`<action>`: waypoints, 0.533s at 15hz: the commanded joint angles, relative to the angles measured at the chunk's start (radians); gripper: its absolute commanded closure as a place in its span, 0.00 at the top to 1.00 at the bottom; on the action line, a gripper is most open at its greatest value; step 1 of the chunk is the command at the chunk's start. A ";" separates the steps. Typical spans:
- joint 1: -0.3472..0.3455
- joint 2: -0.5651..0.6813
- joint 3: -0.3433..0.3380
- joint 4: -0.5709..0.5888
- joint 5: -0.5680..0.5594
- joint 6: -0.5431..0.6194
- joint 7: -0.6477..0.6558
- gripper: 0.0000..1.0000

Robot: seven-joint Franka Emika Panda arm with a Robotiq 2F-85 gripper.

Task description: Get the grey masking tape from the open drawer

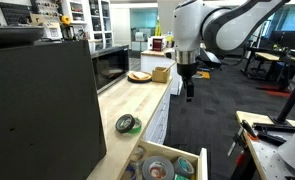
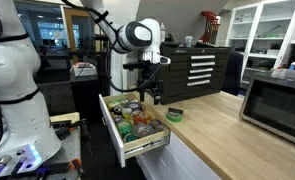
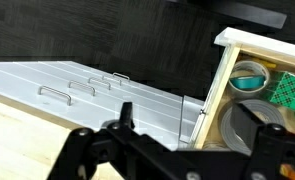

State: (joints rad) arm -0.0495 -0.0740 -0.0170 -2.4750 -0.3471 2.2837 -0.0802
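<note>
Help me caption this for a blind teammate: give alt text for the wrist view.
The gripper, jaws wide, hovers beside the open drawer, whose pale wooden corner fills the right edge. Inside lie a teal roll and, partly hidden by the gripper, the grey masking tape. White cabinet fronts with metal handles stretch left.

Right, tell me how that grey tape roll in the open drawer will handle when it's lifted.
The grey masking tape is a thick ring, so probably stiff and fairly light. It lies flat among other rolls in the open drawer, so it should not roll there; set on edge, it likely would.
</note>
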 commanded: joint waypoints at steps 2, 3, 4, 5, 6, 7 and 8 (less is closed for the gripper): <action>0.032 0.115 0.017 0.031 0.043 0.089 -0.019 1.00; 0.041 0.142 0.026 0.039 0.045 0.110 -0.023 1.00; 0.051 0.173 0.035 0.051 0.037 0.124 -0.017 1.00; 0.060 0.197 0.044 0.065 0.038 0.136 -0.023 1.00; 0.070 0.225 0.052 0.078 0.031 0.147 -0.020 1.00; 0.078 0.248 0.059 0.094 0.030 0.153 -0.022 1.00; 0.086 0.269 0.066 0.109 0.033 0.157 -0.030 1.00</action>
State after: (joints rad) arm 0.0129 0.1253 0.0380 -2.4232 -0.3248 2.4211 -0.0803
